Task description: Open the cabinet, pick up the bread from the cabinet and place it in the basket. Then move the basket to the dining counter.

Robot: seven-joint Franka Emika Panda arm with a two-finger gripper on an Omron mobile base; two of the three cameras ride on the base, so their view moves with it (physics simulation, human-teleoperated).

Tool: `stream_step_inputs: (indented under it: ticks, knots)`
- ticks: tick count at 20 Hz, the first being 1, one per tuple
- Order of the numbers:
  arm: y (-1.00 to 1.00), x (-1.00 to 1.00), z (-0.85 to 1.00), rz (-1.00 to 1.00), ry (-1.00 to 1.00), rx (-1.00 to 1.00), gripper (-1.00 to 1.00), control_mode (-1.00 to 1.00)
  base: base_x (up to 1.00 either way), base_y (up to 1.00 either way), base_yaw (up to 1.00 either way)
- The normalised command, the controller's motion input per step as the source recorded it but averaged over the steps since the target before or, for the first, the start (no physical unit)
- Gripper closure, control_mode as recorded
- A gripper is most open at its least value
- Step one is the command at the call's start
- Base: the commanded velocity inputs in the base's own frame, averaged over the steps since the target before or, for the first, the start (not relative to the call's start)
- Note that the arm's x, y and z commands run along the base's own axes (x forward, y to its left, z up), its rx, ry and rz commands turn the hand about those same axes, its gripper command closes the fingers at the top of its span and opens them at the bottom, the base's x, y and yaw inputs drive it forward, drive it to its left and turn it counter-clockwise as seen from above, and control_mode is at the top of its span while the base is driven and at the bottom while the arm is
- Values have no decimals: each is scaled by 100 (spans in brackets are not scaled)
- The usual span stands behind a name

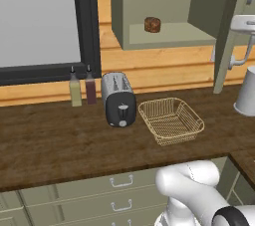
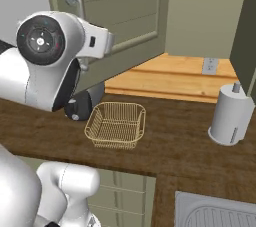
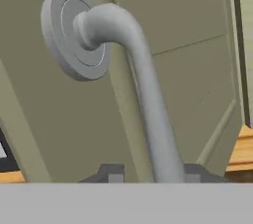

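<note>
Straddling the silver bar handle (image 3: pixel 148 114) w/ gripper (image 3: pixel 150 173), one dark finger tip (image 3: pixel 112 172) showing each side of the bar at hand view's bottom; jaws looking narrowly parted round it, can't tell if pads touching. Hanging open: cabinet (image 1: pixel 169 6) door (image 2: pixel 125 21), swung out over the worktop (image 1: pixel 55 140). Sitting on the shelf inside, toward its back: bread (image 1: pixel 152 24). Resting on worktop just right of toaster (image 1: pixel 118 99), not touching: basket (image 1: pixel 171 120), nothing inside. Standing left of toaster, side by side: two bottles (image 1: pixel 82 88). Standing further right by the sink (image 2: pixel 215 213): paper towel roll (image 2: pixel 231 114).
</note>
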Motion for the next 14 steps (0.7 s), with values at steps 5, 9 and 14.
stream_step_inputs:
  ticks: [5, 9, 14]
  knots:
    - [-10, -80, -5, -5, 5, 1, -100, -100, 0, 0, 0]
    - [0, -68, -1, -6, 8, 3, -100, -100, 0, 0, 0]
    - [42, -59, -16, -13, 19, 3, -100, -100, 0, 0, 0]
